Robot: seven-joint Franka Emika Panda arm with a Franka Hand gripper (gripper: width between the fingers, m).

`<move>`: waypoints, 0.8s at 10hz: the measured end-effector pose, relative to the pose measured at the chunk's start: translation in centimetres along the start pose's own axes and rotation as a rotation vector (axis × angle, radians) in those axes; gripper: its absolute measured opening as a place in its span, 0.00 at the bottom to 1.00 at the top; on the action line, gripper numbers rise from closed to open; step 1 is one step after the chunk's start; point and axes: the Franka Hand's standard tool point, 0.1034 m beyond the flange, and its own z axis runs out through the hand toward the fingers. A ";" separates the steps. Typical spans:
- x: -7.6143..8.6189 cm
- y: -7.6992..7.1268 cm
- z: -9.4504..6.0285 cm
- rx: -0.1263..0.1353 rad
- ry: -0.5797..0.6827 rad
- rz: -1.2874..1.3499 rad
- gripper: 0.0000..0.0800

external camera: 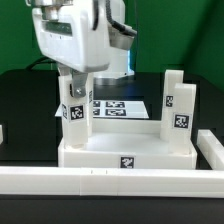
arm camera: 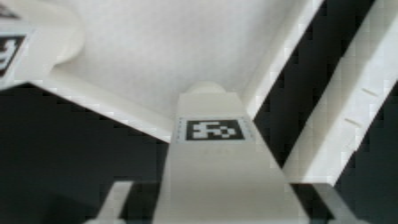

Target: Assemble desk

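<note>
Well, the work goes on upon a flat black table [external camera: 20, 100] with a plain green backdrop [external camera: 170, 30] behind it; along the near edge runs a long low white rail [external camera: 120, 182], turning up the exterior view's right side; further back, flat on the black surface, lies the marker board [external camera: 118, 106], a thin white sheet printed with several black-and-white square tags, partly hidden by the parts in front of it; the large white plastic rectangular desk top [external camera: 125, 148] with its raised rim sits just behind the rail, a small tag on its near wall; two white square-section legs stand upright at its near and far right corners, each bearing a tag; a third white square-section tagged leg [external camera: 75, 110] stands upright at the top's left side, directly under the robot's bulky white wrist [external camera: 70, 40], which blocks the view of the leg's upper end; the two-finger gripper [arm camera: 199, 195] is partly closed about this leg, its pale fingers [arm camera: 121, 203] showing on either side of the leg in the wrist view; that view looks down the leg to the tray's white floor and rim; the tags are coded patterns only; I can read no writing or brand anywhere.
</note>
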 end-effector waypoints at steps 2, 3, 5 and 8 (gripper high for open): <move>0.0 0.0 0.0 0.001 0.001 0.090 0.43; 0.0 0.0 0.0 0.001 0.001 0.060 0.60; -0.1 0.0 0.1 -0.002 0.002 0.022 0.76; -0.2 -0.1 0.1 -0.005 0.002 -0.258 0.81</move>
